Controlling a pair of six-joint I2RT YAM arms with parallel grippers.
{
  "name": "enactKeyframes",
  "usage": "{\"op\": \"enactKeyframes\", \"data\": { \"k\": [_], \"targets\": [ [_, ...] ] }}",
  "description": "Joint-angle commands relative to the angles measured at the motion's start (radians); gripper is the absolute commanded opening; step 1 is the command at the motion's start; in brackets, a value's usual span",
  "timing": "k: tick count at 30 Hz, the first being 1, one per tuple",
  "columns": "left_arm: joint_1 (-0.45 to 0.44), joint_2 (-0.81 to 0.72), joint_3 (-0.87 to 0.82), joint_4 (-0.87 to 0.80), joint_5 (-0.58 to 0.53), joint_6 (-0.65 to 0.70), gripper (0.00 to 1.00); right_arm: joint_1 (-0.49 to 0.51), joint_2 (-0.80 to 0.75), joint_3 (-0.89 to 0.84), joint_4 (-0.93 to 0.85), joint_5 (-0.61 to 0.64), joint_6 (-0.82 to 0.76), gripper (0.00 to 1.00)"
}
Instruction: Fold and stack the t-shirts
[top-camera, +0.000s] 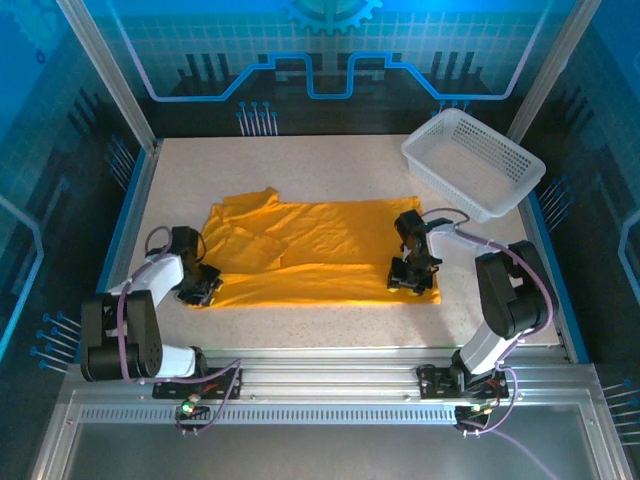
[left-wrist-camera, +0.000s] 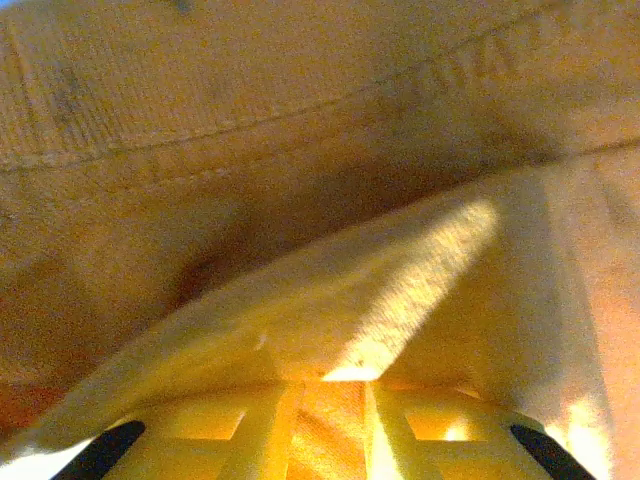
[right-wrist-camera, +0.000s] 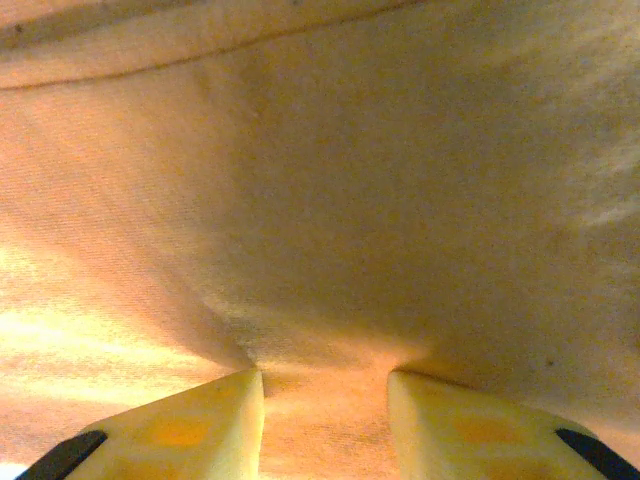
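**Both grippers are part open on the shirt's near edge; basket stands at 1 o'clock**

Top view: the basket, white mesh, sits at the table's 1 o'clock corner, turned askew to the edges. Its floor and walls show as plain white lattice. It lies apart from the shirt, which is spread wide across the middle of the table, orange-yellow, with a sleeve and rumpled folds toward 10 o'clock and a straight hem along 6 o'clock.

The left arm rises from its base at 7 o'clock and bends its forearm toward 1 o'clock. That brings the left gripper down onto the shirt's 8 o'clock corner. The right arm stands with its elbow high at 4 o'clock. Its forearm runs toward 10 o'clock and its wrist is turned down, so the right gripper meets the cloth near the shirt's 4 o'clock corner, just in from the edge.

Left wrist view: the left gripper is part open on the shirt. A raised fold of cloth runs into the narrow gap between its fingers, and a stitched seam crosses at 12 o'clock.

Right wrist view: the right gripper is part open on the shirt. Cloth fills the gap between the fingers and puckers just above them. A seam shows along 11 o'clock.
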Motion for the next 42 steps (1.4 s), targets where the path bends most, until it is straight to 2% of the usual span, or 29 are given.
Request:
{"op": "enactKeyframes", "data": {
  "k": [1, 4, 8, 10, 13, 16, 21, 24, 27, 30, 36, 42],
  "targets": [
    [0.076, 0.003, -0.083, -0.13, 0.021, -0.016, 0.27, 0.038, -0.026, -0.03, -0.103, 0.006, 0.049, 0.4],
    [0.125, -0.026, -0.097, -0.13, 0.034, -0.018, 0.27, 0.065, -0.047, -0.066, -0.107, -0.04, 0.073, 0.4],
    [0.14, -0.041, -0.015, -0.181, -0.012, -0.033, 0.29, 0.081, -0.084, -0.048, -0.099, -0.094, 0.096, 0.43],
    [0.114, -0.044, 0.078, -0.192, -0.034, -0.064, 0.33, 0.072, -0.113, 0.009, -0.101, -0.07, 0.08, 0.48],
    [0.015, 0.006, 0.259, -0.171, -0.099, -0.096, 0.36, 0.026, -0.129, 0.097, -0.071, -0.045, 0.03, 0.52],
    [-0.036, 0.135, 0.438, -0.024, -0.054, -0.044, 0.37, -0.037, -0.082, 0.206, -0.018, -0.056, -0.045, 0.52],
    [-0.036, 0.527, 0.875, -0.117, -0.01, 0.169, 0.37, -0.1, 0.071, 0.422, -0.018, -0.032, -0.174, 0.5],
    [-0.037, 0.656, 0.988, -0.061, 0.005, 0.31, 0.37, -0.116, 0.14, 0.51, -0.031, -0.04, -0.213, 0.49],
    [-0.042, 0.742, 1.07, -0.087, -0.023, 0.419, 0.37, -0.121, 0.176, 0.555, -0.04, -0.058, -0.206, 0.49],
    [-0.048, 0.779, 1.088, -0.107, -0.065, 0.47, 0.4, -0.12, 0.187, 0.567, -0.036, -0.073, -0.19, 0.49],
    [-0.053, 0.784, 1.046, -0.035, -0.088, 0.518, 0.45, -0.118, 0.202, 0.583, -0.03, -0.108, -0.166, 0.49],
    [-0.076, 0.846, 1.096, -0.096, -0.133, 0.535, 0.44, -0.105, 0.203, 0.583, -0.032, -0.11, -0.157, 0.49]
  ]
}}
